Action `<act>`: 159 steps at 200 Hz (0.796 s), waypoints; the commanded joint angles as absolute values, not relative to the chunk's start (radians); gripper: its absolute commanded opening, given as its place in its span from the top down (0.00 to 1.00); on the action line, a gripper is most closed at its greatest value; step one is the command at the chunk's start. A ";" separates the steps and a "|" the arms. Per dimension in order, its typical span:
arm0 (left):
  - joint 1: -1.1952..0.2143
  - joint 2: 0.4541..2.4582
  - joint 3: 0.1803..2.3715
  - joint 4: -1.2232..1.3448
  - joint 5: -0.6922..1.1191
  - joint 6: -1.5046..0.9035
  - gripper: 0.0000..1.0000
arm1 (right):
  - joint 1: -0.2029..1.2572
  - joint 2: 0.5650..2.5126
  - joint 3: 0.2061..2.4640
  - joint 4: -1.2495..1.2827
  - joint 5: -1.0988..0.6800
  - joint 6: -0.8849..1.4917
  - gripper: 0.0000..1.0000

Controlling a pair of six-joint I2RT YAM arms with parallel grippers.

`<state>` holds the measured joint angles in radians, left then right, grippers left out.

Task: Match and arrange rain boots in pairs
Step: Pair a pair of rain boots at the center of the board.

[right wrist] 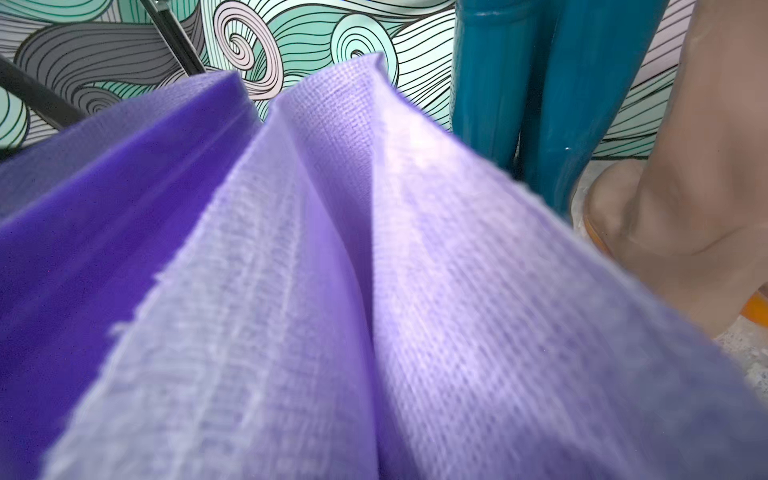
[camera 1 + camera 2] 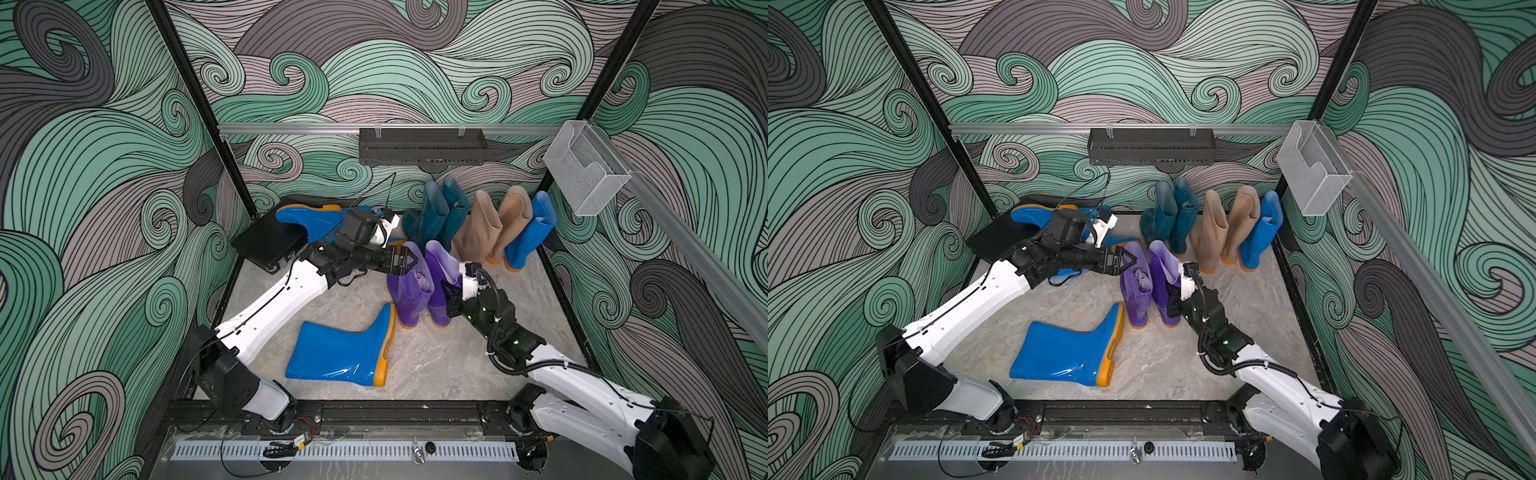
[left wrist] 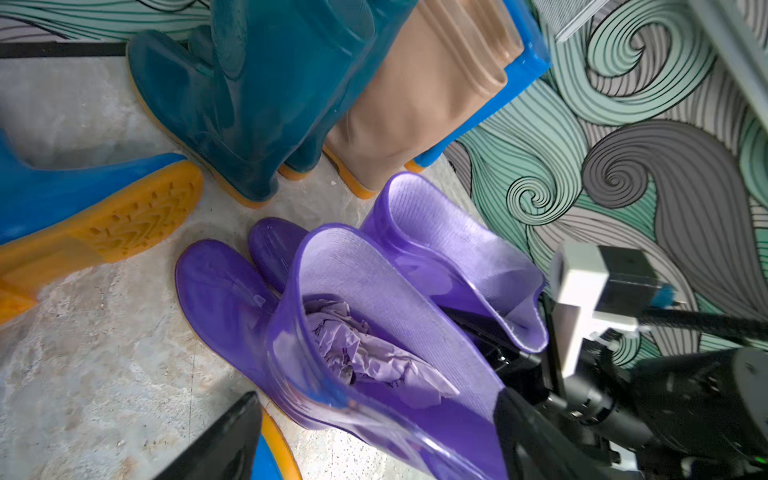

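Note:
Two purple rain boots stand side by side mid-floor, the left one (image 2: 409, 299) stuffed with paper (image 3: 365, 353). My left gripper (image 2: 409, 262) is open, its fingers (image 3: 224, 436) straddling that boot's rim without pressing it. My right gripper (image 2: 449, 291) is shut on the shaft of the right purple boot (image 2: 436, 266), whose lining (image 1: 374, 291) folds into a crease. Its fingers are hidden in the right wrist view. At the back stand a teal pair (image 2: 436, 216), a beige pair (image 2: 494, 228) and one blue boot (image 2: 532, 232). Another blue boot (image 2: 340, 349) lies in front. More blue boots (image 2: 307, 218) lie back left.
A flat black case (image 2: 266, 245) lies in the back left corner under a blue boot. A black shelf (image 2: 422, 145) hangs on the back rail. A clear bin (image 2: 582, 166) hangs on the right rail. Patterned walls enclose the floor on three sides.

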<state>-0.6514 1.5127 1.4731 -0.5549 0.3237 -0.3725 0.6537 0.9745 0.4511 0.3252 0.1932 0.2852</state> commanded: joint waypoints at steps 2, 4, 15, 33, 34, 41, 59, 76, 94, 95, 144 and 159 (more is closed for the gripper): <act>-0.658 1.529 1.502 -0.581 0.310 -0.356 0.17 | 0.691 0.984 0.484 0.341 0.371 0.356 0.95; -0.659 1.532 1.502 -0.579 0.310 -0.355 0.18 | 0.694 0.985 0.485 0.339 0.382 0.360 0.96; -0.658 1.536 1.503 -0.572 0.310 -0.358 0.22 | 0.719 0.993 0.489 0.333 0.451 0.379 0.98; -0.657 1.547 1.506 -0.565 0.324 -0.367 0.29 | 0.739 1.026 0.485 0.361 0.491 0.419 0.99; -0.657 1.547 1.506 -0.565 0.325 -0.369 0.30 | 0.739 1.029 0.483 0.365 0.489 0.422 0.99; -0.656 1.551 1.507 -0.565 0.330 -0.371 0.34 | 0.741 1.051 0.480 0.400 0.475 0.436 0.99; -0.649 1.564 1.511 -0.575 0.357 -0.377 0.45 | 0.770 1.112 0.501 0.427 0.490 0.444 0.97; -0.644 1.565 1.513 -0.576 0.370 -0.384 0.57 | 0.798 1.163 0.511 0.465 0.533 0.454 0.97; -0.637 1.552 1.511 -0.571 0.365 -0.385 0.59 | 0.808 1.209 0.514 0.523 0.539 0.463 0.97; -0.636 1.552 1.511 -0.572 0.364 -0.385 0.59 | 0.808 1.211 0.516 0.524 0.539 0.463 0.97; -0.602 1.538 1.548 -0.609 0.353 -0.367 0.46 | 0.822 1.217 0.545 0.465 0.540 0.551 0.83; -0.600 1.525 1.576 -0.639 0.323 -0.345 0.36 | 0.824 1.182 0.553 0.419 0.557 0.546 0.60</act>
<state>-0.6144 1.5497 1.4979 -0.5907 0.3466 -0.3813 0.8219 1.2102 0.5301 0.4999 0.5171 0.5007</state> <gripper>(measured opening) 0.574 0.239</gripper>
